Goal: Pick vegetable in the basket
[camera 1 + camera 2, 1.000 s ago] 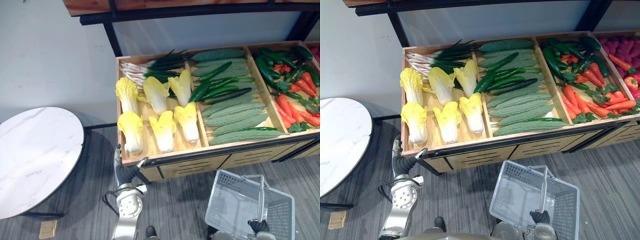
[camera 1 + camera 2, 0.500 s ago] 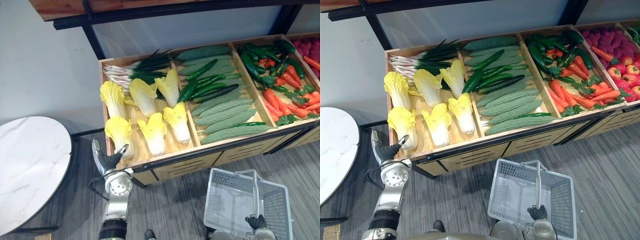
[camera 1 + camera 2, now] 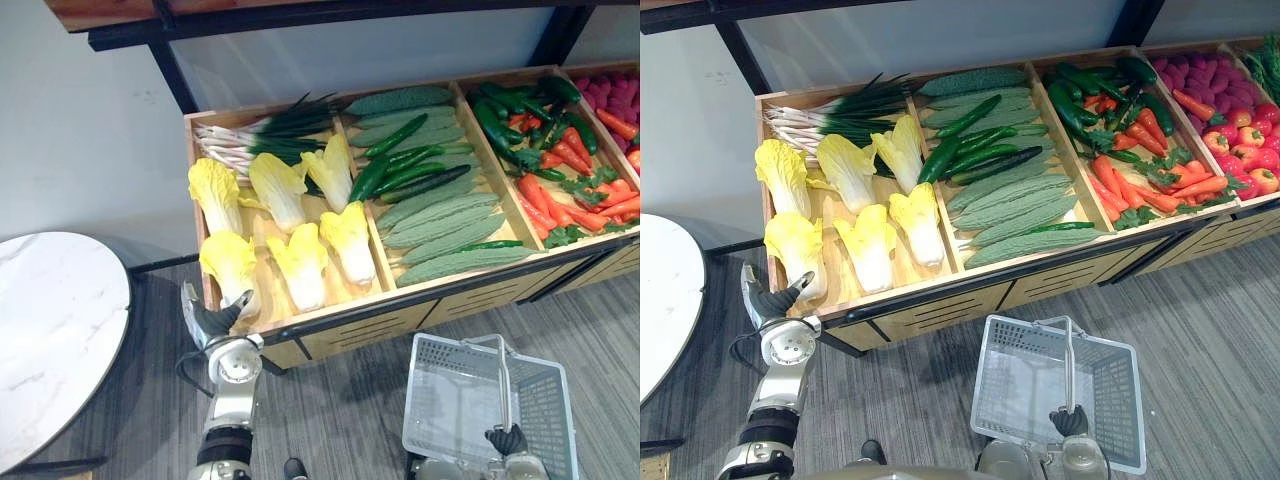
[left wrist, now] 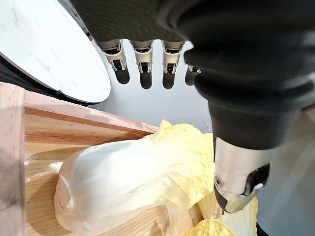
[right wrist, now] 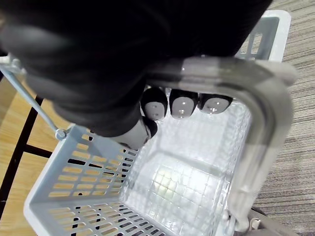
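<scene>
Several pale yellow napa cabbages lie in the left compartment of a wooden display crate point(image 3: 196, 235). My left hand point(image 3: 210, 322) hangs at the crate's front-left corner, open, its fingers point(image 4: 143, 59) beside the front-left cabbage point(image 3: 228, 262), whose white stem end point(image 4: 133, 182) lies close under the thumb without touching. My right hand point(image 3: 1070, 420) is shut on the handle point(image 5: 256, 113) of a light grey plastic basket point(image 3: 420, 400) held low in front of the crate. Nothing lies in the basket point(image 5: 83, 172).
Green onions point(image 3: 250, 135) lie behind the cabbages. Cucumbers and bitter gourds point(image 3: 450, 215) fill the middle compartment, carrots and green peppers point(image 3: 570, 190) the right one. A round white marble table point(image 3: 50, 330) stands to the left. A dark shelf frame point(image 3: 300, 25) runs overhead.
My left hand has moved level, sinking slightly, to the crate's front-left corner, beside the nearest cabbage. The camera has shifted. The basket stays in my right hand.
</scene>
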Controlling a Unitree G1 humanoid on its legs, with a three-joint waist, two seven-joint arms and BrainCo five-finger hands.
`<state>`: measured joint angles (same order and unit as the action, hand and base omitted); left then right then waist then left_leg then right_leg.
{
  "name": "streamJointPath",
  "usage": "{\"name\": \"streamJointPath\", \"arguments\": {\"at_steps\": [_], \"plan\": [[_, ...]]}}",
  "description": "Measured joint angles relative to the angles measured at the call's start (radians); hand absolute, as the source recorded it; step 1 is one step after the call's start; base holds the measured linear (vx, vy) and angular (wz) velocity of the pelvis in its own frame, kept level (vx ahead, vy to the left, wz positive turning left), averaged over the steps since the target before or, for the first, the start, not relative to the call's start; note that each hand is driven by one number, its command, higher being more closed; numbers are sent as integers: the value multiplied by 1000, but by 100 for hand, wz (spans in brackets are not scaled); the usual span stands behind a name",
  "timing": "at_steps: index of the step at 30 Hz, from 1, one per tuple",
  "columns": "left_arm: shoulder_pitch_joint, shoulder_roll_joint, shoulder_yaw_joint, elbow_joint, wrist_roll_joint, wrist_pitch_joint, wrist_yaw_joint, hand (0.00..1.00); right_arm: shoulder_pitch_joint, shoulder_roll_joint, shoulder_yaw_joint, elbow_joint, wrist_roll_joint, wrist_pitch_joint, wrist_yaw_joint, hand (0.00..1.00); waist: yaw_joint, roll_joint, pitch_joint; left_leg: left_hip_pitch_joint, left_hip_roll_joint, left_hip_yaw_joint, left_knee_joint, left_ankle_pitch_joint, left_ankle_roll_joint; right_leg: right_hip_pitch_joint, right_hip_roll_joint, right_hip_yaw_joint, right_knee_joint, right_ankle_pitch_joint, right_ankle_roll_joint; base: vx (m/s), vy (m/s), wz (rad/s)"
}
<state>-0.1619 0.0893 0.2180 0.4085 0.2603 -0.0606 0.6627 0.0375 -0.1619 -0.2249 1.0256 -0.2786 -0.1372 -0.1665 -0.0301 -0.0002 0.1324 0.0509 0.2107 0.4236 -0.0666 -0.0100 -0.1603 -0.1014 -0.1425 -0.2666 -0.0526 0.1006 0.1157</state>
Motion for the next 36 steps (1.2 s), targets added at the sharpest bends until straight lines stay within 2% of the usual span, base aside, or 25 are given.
{"name": "streamJointPath", "arguments": {"at_steps": [13, 29, 36], "plan": [[-59, 32, 2, 41, 0, 8, -1, 0, -9, 2, 21, -11, 1, -6, 0, 100, -21, -21, 13, -13, -4, 9, 0, -1, 0, -19, -1, 14, -5, 5, 2, -5, -7, -2], [-113, 38, 2, 98, 0, 26, -1, 0, -20, 0, 36, -36, 2, -6, -3, 100, -23, -17, 40, -18, -8, 34, 3, -13, 0, -41, 0, 44, -15, 15, 2, -9, -17, -6], [-139, 67, 13, 169, -3, 27, 2, 0, -38, -3, 37, -37, 3, -7, -4, 100, -23, -15, 66, -33, -7, 42, 22, -24, 0, -56, -1, 56, -11, 15, 2, -12, -23, -4]]}}
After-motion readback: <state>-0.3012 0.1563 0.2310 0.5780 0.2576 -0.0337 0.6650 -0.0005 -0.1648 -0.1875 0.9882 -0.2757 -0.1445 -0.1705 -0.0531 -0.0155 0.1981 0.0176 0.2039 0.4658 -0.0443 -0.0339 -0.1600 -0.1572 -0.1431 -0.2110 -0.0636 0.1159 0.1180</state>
